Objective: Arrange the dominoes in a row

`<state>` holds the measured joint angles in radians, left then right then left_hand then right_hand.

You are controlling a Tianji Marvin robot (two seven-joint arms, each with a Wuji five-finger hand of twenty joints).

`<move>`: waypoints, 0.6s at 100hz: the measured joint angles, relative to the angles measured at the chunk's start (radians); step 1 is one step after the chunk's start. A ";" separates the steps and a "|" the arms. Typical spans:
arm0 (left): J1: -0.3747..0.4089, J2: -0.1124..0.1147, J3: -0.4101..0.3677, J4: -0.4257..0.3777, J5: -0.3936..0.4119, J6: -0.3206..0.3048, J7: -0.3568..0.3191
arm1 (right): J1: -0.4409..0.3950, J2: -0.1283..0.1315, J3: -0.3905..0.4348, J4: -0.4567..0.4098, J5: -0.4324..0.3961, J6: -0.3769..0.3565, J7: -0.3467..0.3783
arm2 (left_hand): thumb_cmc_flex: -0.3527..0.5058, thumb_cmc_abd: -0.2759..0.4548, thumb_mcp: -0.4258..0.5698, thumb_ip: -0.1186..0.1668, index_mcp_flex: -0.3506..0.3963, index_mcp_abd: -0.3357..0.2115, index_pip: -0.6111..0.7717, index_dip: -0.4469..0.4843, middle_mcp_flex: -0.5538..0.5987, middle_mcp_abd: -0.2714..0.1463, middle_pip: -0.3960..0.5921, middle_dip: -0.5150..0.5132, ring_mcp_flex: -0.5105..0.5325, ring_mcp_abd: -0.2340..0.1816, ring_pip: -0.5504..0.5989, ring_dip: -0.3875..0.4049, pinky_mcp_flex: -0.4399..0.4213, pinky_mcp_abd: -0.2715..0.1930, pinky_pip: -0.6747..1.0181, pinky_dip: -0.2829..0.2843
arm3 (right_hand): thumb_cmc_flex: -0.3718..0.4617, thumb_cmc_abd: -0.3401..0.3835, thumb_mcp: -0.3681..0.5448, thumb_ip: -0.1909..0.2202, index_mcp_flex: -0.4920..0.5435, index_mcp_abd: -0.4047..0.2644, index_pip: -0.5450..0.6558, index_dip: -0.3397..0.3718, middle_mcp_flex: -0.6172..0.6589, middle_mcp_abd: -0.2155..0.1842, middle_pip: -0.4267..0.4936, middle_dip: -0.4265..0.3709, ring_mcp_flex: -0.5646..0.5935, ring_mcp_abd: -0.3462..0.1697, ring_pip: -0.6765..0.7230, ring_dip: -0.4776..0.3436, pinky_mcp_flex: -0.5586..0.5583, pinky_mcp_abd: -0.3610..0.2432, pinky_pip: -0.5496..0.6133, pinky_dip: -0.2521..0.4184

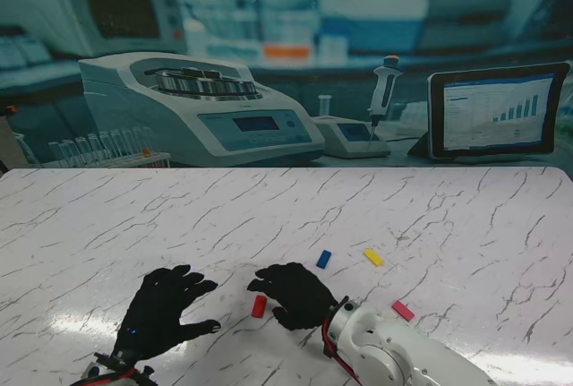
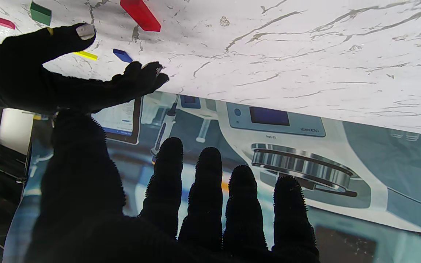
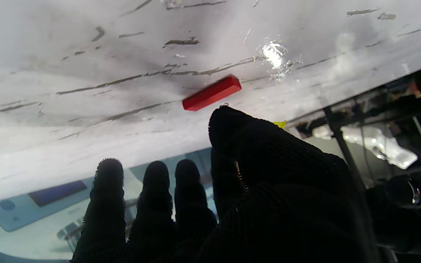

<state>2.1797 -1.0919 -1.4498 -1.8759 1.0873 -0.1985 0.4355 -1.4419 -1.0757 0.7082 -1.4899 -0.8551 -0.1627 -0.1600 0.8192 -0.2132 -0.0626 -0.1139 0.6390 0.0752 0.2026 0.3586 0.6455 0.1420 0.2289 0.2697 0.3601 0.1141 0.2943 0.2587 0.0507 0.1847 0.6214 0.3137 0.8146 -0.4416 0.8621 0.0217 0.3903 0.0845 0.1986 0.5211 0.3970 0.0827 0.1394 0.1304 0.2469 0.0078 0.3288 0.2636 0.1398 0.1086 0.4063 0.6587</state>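
Both gloved hands hover low over the marble tabletop, palms down. The left hand has its fingers spread, holding nothing. The right hand is loose too, fingers released, thumb just beside the red domino lying flat between the hands. Blue domino, yellow domino and pink domino lie scattered to the right. Backdrop lettering is too blurred to read.

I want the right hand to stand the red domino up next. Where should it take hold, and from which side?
The red domino lies flat, apart from the right hand. Probably best to come from above and pinch its two long edges near the middle with thumb and forefinger; the flat faces offer the fingers nothing.
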 measured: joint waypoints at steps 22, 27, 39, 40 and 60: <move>0.006 -0.002 -0.005 0.000 -0.006 0.001 0.010 | 0.047 -0.009 -0.063 0.037 0.012 0.035 0.012 | 0.000 0.000 0.000 0.000 0.008 0.000 0.006 0.000 0.000 0.000 0.001 0.000 0.000 0.000 0.000 0.000 0.000 0.000 0.000 0.000 | 0.011 -0.001 0.016 0.000 0.050 -0.015 0.021 0.002 0.004 -0.020 0.022 0.000 0.001 -0.015 0.007 0.000 0.012 0.000 0.000 0.000; 0.007 -0.003 -0.006 0.000 -0.007 0.002 0.011 | 0.055 -0.012 -0.074 0.049 0.015 0.035 0.012 | 0.000 0.000 0.000 0.000 0.008 0.000 0.008 0.000 0.000 0.000 0.002 0.000 0.000 0.000 0.000 0.000 0.001 0.000 0.000 0.000 | 0.011 -0.001 0.022 0.000 0.051 -0.025 0.025 0.004 0.005 -0.023 0.033 0.002 0.003 -0.023 0.012 0.000 0.019 0.000 0.000 0.000; 0.010 -0.003 -0.007 0.000 -0.008 0.005 0.011 | 0.080 -0.015 -0.110 0.079 0.013 0.043 -0.009 | 0.000 0.000 0.000 0.000 0.008 0.000 0.010 0.000 0.001 0.000 0.002 0.000 0.000 0.000 0.000 0.000 0.007 0.000 0.000 0.000 | 0.011 -0.012 0.030 0.000 0.074 -0.041 0.055 0.015 0.039 -0.040 0.061 0.014 0.029 -0.035 0.029 0.000 0.023 -0.008 -0.007 0.009; 0.010 -0.003 -0.007 0.000 -0.008 0.006 0.011 | 0.082 -0.016 -0.112 0.082 0.012 0.044 -0.013 | 0.000 0.000 0.000 0.000 0.008 0.000 0.010 0.000 0.001 0.000 0.002 0.000 0.000 0.000 0.000 0.000 0.008 0.000 0.000 0.000 | 0.011 -0.012 0.033 0.000 0.078 -0.045 0.055 0.015 0.040 -0.042 0.060 0.015 0.029 -0.035 0.029 0.000 0.023 -0.011 -0.001 0.010; 0.010 -0.004 -0.008 0.000 -0.008 0.008 0.015 | 0.103 -0.035 -0.133 0.135 0.010 0.042 -0.086 | 0.000 0.000 0.000 0.000 0.008 0.000 0.010 0.000 0.001 0.000 0.004 0.000 0.000 0.000 0.001 0.000 0.009 0.000 0.000 0.000 | 0.012 -0.012 0.051 0.000 0.135 -0.075 0.131 0.045 0.089 -0.056 0.099 0.037 0.054 -0.040 0.042 0.000 0.048 -0.016 0.025 0.002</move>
<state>2.1900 -1.0958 -1.4575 -1.8754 1.0796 -0.1903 0.4502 -1.3387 -1.1110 0.5750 -1.3552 -0.8451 -0.1212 -0.2464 0.8192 -0.2132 -0.0626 -0.1139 0.6471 0.0753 0.2127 0.3586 0.6461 0.1418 0.2326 0.2697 0.3605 0.1140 0.2951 0.2587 0.0594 0.1847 0.6214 0.3137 0.8262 -0.4538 0.9130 0.0217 0.5256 0.0099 0.3300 0.5660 0.4864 0.0264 0.2382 0.1679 0.3012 -0.0321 0.3706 0.2637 0.1874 0.0929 0.4317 0.6609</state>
